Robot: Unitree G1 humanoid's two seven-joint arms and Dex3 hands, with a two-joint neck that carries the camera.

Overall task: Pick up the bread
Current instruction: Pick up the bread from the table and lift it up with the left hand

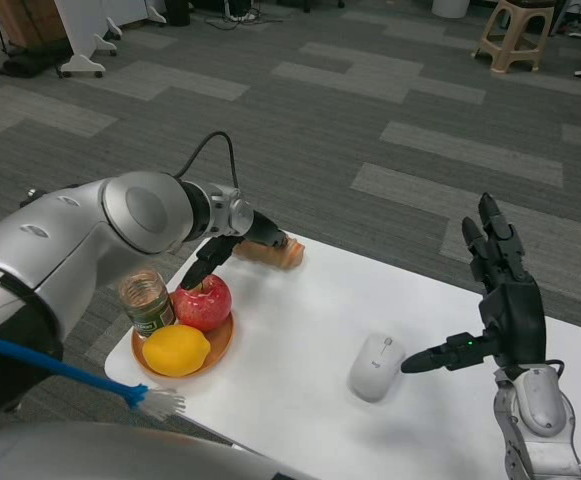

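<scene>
Brown bread (278, 253) lies at the table's (300, 340) far edge, partly under the left hand (232, 243), whose grip cannot be confirmed from this angle; a loose hold risks nudging it off, while the right hand (500, 300) waits open.

Left hand (232, 247) seemingly on bread (275, 253)

Both forearms (70, 245) are smooth silver shells with rounded joint housings. Each ends in a black, many-fingered hand: left (232, 244), right (500, 300). A black cable (202, 152) loops over the left wrist (routed externally). A blue strip (40, 362) crosses the lower left.
</scene>
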